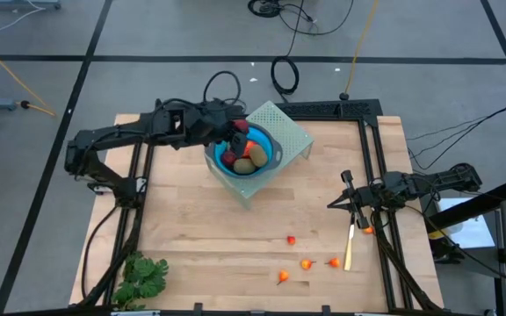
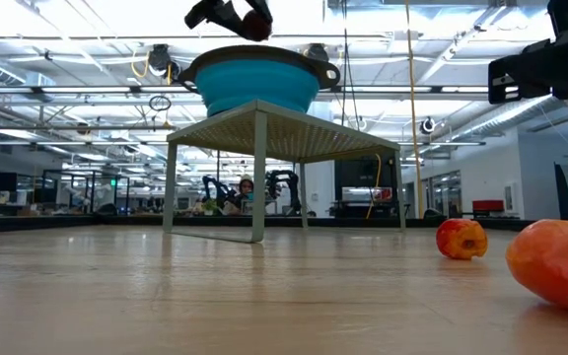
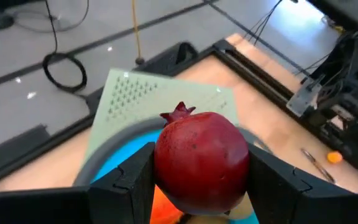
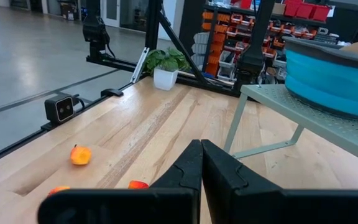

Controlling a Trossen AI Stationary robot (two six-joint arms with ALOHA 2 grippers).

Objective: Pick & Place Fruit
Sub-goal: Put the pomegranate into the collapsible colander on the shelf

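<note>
My left gripper (image 1: 235,133) hangs over the far-left rim of the blue bowl (image 1: 246,160), shut on a dark-red ball (image 3: 201,158) with a small crown. The bowl stands on a pale green perforated stand (image 1: 290,132) and holds two olive-brown ovals (image 1: 251,158), a red-orange piece (image 1: 251,145) and another dark-red ball (image 1: 229,159). Several tiny orange-red pieces (image 1: 307,263) lie on the table's near right part. My right gripper (image 1: 348,195) waits shut above the table's right side. My left gripper pinches the dark-red ball by its two opposite sides (image 3: 160,165), one finger (image 3: 132,180) on each flank. The fingers reach over the bowl from the table's left. The ball is lifted clear above the bowl (image 2: 259,84), its crown (image 3: 179,113) pointing away from the wrist.
A thin yellow stick (image 1: 350,246) lies near my right gripper, with one orange-red piece (image 1: 369,230) beside it. A leafy green bunch (image 1: 143,276) lies at the near left corner. A black frame (image 1: 372,132) borders the table. Bare wood spreads between the stand and the near edge.
</note>
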